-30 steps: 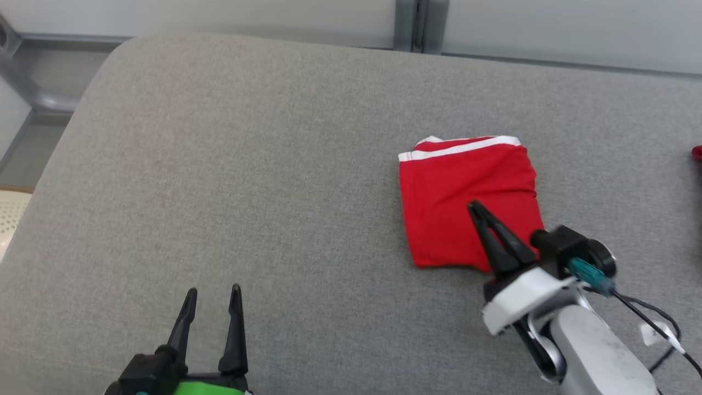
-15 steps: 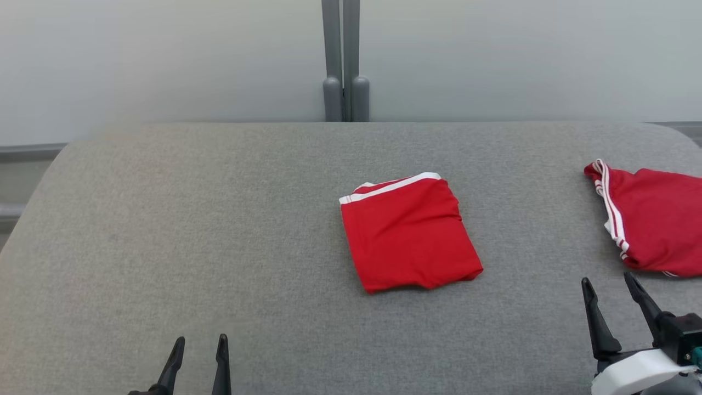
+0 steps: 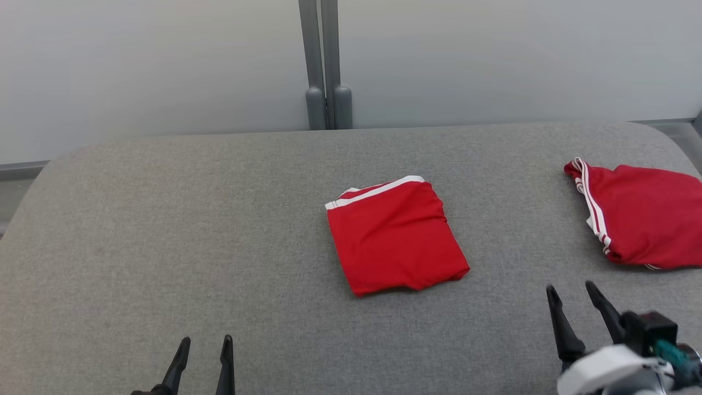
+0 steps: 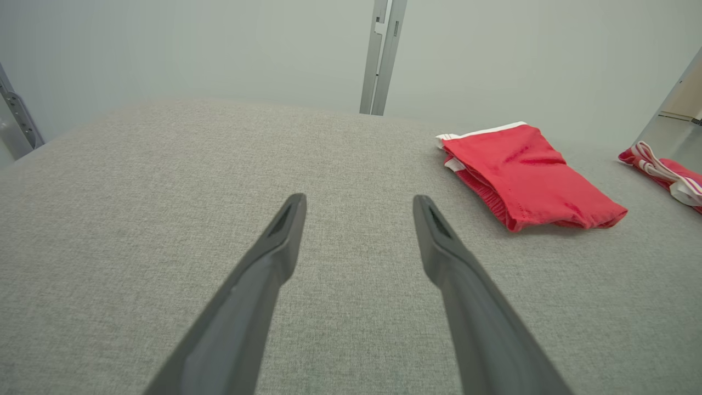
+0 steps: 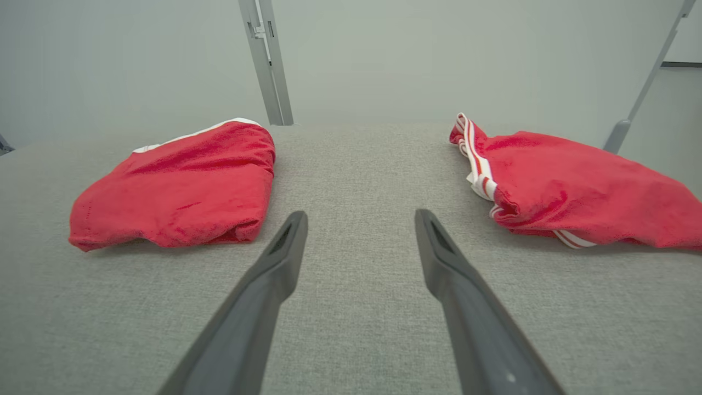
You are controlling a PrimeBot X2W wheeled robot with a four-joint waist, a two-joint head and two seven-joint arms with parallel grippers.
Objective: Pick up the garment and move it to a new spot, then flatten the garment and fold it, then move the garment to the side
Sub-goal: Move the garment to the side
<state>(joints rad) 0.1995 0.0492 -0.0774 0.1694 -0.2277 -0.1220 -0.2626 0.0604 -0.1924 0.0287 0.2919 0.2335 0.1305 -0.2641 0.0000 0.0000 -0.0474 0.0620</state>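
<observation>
As I look down thru the head cam, the left gripper [image 3: 207, 340] sits nearest me at the bottom edge, its two dark fingers spread w/ nothing between them, over the grey woven-fabric padded surface [image 3: 164, 230]. The right gripper [image 3: 570, 287] is at lower right, fingers likewise spread & empty, clear of any cloth. Further out, approx mid-surface, the folded red fabric garment with white trim [image 3: 395, 236] lies flat as a rough rectangle, white band on its far edge. Off to the right, a crumpled red garment with white stripes [image 3: 641, 219] lies well apart from it. Behind, a grey vertical post [image 3: 323, 60] stands vs the pale wall [image 3: 137, 66].
</observation>
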